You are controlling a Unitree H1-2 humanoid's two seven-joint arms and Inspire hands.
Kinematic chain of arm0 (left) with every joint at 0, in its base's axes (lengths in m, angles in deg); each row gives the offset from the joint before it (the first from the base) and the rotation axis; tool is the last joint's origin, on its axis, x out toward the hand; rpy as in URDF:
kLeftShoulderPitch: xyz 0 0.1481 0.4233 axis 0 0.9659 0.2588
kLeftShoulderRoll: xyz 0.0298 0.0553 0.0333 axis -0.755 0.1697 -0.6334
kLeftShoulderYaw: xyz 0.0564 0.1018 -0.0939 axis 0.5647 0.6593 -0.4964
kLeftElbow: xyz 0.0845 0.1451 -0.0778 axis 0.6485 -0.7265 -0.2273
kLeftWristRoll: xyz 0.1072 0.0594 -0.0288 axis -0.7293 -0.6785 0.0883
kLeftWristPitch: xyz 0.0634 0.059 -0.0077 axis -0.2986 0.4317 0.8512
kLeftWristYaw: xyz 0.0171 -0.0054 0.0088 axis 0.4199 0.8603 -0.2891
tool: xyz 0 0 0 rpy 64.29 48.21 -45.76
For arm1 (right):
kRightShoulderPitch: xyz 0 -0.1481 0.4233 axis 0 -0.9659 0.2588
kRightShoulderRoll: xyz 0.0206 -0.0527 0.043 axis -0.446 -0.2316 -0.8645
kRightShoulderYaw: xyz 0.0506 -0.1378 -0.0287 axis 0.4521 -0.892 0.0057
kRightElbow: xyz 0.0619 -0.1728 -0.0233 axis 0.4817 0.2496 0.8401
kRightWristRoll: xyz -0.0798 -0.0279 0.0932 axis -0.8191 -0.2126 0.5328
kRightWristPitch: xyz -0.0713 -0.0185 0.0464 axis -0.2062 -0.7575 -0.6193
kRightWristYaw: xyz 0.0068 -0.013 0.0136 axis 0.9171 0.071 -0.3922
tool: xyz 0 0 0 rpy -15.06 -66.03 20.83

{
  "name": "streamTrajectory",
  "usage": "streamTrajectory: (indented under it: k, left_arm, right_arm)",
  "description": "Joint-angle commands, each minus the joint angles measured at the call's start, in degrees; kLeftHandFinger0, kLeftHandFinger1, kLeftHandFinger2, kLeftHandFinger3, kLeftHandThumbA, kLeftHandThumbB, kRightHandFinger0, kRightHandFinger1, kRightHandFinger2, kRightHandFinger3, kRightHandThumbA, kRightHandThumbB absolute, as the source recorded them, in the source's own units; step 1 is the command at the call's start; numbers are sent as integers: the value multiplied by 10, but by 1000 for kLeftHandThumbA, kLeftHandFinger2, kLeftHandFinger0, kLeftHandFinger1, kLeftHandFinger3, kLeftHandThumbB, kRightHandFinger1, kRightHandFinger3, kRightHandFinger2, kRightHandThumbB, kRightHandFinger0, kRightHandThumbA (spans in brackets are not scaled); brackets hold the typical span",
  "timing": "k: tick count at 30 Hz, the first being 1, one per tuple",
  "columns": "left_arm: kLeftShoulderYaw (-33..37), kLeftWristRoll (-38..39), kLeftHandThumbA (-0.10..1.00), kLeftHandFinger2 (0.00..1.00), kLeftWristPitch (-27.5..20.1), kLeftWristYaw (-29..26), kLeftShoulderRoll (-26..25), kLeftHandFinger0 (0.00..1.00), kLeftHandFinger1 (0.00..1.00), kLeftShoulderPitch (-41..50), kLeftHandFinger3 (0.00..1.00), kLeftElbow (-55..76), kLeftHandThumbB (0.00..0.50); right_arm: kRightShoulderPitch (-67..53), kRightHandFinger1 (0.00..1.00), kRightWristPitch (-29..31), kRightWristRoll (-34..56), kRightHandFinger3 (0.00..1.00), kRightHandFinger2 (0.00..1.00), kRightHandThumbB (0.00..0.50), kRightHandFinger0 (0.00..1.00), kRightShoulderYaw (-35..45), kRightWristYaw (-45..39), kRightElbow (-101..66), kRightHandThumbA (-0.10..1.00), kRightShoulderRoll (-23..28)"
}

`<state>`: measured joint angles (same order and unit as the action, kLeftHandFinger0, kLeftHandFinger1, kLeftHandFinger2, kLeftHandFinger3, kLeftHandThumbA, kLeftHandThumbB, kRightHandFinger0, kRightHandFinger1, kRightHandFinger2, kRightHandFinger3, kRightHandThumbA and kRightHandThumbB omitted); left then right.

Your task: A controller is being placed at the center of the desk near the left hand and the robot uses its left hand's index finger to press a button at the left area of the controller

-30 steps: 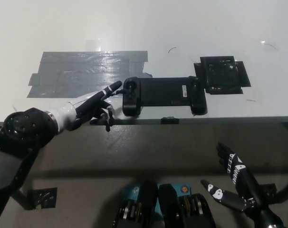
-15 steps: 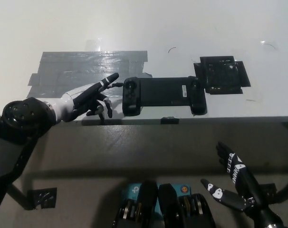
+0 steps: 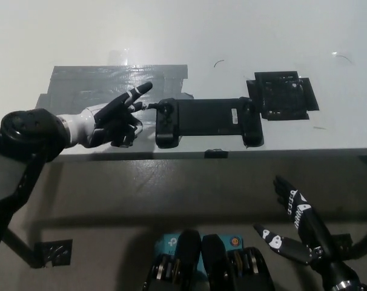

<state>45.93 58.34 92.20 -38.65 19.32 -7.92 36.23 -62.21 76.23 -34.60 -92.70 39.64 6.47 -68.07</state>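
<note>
- Left hand (image 3: 114,118) hovers over the desk (image 3: 244,36) with one finger stretched out and the others loosely curled; it grips nothing.
- Just beyond that fingertip, to its right, lies the controller (image 3: 208,121), flat on the desk near the front edge.
- Fingertip and controller show no gap between them (whether the tip is raised above the desk cannot be read from this steep view).
- Judged from this, the controller is already set down, so the placing part is done; the press itself is not yet made, and the finger is already at the controller's near end.
- Long axis of the controller runs side to side, parallel to the desk's front edge, with its left grip end pointing at the hand and the other end pointing away.
- Beneath and behind the hand is a patch of grey tape (image 3: 105,88); past the controller's far end sits a black square (image 3: 283,96).
- Right hand (image 3: 295,233) rests low, well apart from all this, fingers spread and empty.
</note>
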Motion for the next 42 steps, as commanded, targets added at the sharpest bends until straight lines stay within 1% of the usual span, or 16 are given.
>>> streamTrajectory:
  k: [1,3,6,13,18,19,20,23,26,27,30,33,35,37,41,42]
  left_arm:
    - [2,66,1000,130,10,33,-10,0,0,-38,1000,-21,416]
    - [9,75,1000,133,10,33,-13,0,0,-41,1000,-25,412]
    - [19,81,1000,127,10,27,-14,0,0,-44,1000,-24,421]
    - [33,63,1000,115,10,29,-10,0,0,-49,1000,-22,420]
    - [35,48,1000,114,10,25,-9,0,0,-46,1000,-12,422]
    - [34,40,1000,115,10,26,-8,0,0,-43,1000,-5,405]
    - [34,42,1000,114,10,26,-7,0,0,-41,1000,-4,402]
    - [35,41,1000,123,10,19,-5,0,0,-38,1000,-4,418]
    - [32,34,1000,129,10,20,-5,0,0,-38,1000,-4,418]
    - [33,37,1000,136,10,20,-6,0,0,-40,1000,-9,428]
    - [32,36,1000,135,10,22,-8,0,0,-41,1000,-11,415]
    - [27,34,1000,132,10,24,-10,0,0,-42,1000,-14,414]
    - [26,38,1000,119,10,21,-10,0,0,-43,1000,-22,429]
    - [25,37,1000,118,10,21,-10,0,0,-43,1000,-24,419]
    - [25,49,1000,85,10,20,-12,0,0,-44,1000,-34,433]
    - [26,46,1000,90,10,18,-13,0,0,-45,1000,-32,432]
  right_arm:
    - [8,1000,0,-9,1000,1000,249,1000,-4,-6,-21,738,6]
    - [8,1000,1,-9,1000,1000,248,1000,-5,-6,-20,735,5]
    - [10,1000,0,-9,1000,1000,249,1000,-5,-6,-20,732,4]
    - [15,1000,2,-12,1000,1000,260,1000,-3,-4,-18,732,5]
    - [22,1000,-1,-12,1000,1000,257,1000,-3,-5,-18,725,6]
    - [22,1000,3,-12,1000,1000,256,1000,-3,-5,-16,726,6]
    - [21,1000,1,-13,1000,1000,256,1000,-3,-5,-17,727,6]
    - [21,1000,-1,-16,1000,1000,262,1000,-4,-4,-19,739,7]
    - [21,1000,-4,-18,1000,1000,264,1000,-3,-4,-23,743,7]
    - [22,1000,-3,-17,1000,1000,258,1000,-3,-4,-23,740,7]
    - [23,1000,-2,-17,1000,1000,255,1000,-2,-5,-20,736,7]
    - [23,1000,-5,-19,1000,1000,259,1000,-2,-4,-22,740,5]
    - [23,1000,-2,-16,1000,1000,254,1000,-2,-6,-21,743,7]
    - [24,1000,-2,-17,1000,1000,255,1000,-2,-6,-20,743,6]
    - [27,1000,1,-18,1000,1000,261,1000,-2,-5,-15,748,5]
    - [27,1000,0,-18,1000,1000,261,1000,-2,-4,-17,747,5]
